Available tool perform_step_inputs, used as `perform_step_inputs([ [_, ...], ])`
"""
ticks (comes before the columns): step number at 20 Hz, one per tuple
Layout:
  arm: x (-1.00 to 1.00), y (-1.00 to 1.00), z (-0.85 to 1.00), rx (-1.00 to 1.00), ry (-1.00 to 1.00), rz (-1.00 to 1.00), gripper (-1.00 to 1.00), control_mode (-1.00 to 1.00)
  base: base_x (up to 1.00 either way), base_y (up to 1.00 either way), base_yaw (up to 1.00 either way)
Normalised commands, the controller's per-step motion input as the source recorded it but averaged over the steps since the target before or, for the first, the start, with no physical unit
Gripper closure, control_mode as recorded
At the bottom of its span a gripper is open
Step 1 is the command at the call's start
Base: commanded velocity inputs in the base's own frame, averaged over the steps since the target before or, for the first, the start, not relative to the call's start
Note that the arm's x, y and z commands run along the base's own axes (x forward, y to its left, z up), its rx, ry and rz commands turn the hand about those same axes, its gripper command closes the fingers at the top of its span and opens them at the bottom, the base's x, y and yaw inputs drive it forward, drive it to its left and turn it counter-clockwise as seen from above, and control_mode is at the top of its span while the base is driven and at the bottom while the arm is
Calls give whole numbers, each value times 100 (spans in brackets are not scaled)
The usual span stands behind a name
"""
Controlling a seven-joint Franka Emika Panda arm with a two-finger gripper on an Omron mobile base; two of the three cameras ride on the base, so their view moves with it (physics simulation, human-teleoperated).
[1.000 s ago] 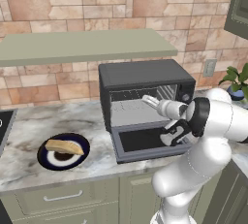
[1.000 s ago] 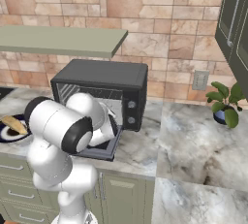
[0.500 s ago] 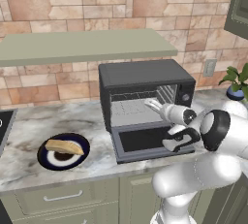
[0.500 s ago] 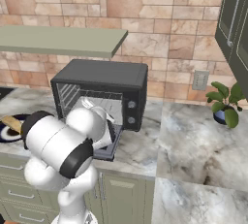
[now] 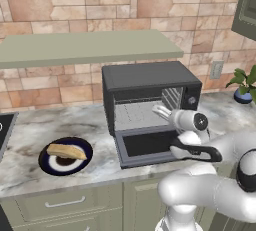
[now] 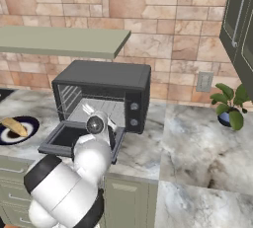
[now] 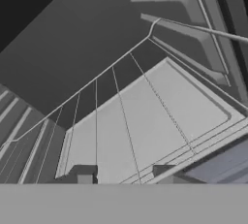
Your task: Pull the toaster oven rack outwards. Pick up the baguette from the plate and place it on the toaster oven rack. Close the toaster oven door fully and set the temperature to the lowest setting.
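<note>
The toaster oven (image 5: 150, 82) (image 6: 106, 81) stands on the counter with its toaster oven door (image 5: 150, 146) (image 6: 69, 142) dropped flat. Inside, the toaster oven rack (image 5: 137, 117) (image 7: 123, 116) lies in the cavity. My gripper (image 5: 162, 110) (image 6: 89, 108) (image 7: 123, 173) is at the oven mouth, level with the rack's front edge. Its fingertips (image 7: 85, 175) stand apart, with rack wires running between them and nothing clamped. To the left, the baguette (image 5: 66, 151) (image 6: 14, 126) lies on the plate (image 5: 47, 164) (image 6: 27, 123).
A green shelf (image 5: 90, 47) (image 6: 59, 41) hangs just above the oven. Round knobs (image 5: 191, 100) (image 6: 132, 106) sit on the oven's right panel. A potted plant (image 5: 245, 86) (image 6: 228, 107) stands at the right, and a stove edge (image 5: 2, 130) lies at the far left.
My elbow has swung down and to the right while the gripper stayed at the oven mouth, edging slightly lower. The baguette, plate and door have not moved.
</note>
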Motion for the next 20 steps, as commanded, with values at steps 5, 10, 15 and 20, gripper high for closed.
perform_step_inputs([
  [5,-34,0,18,0,0,-4,100,-100,0,0,0],
  [10,-29,0,18,0,0,-4,100,-100,0,0,0],
  [15,-28,0,8,0,0,-2,100,-100,0,0,0],
  [20,-37,0,13,0,-4,0,100,-100,0,0,0],
])
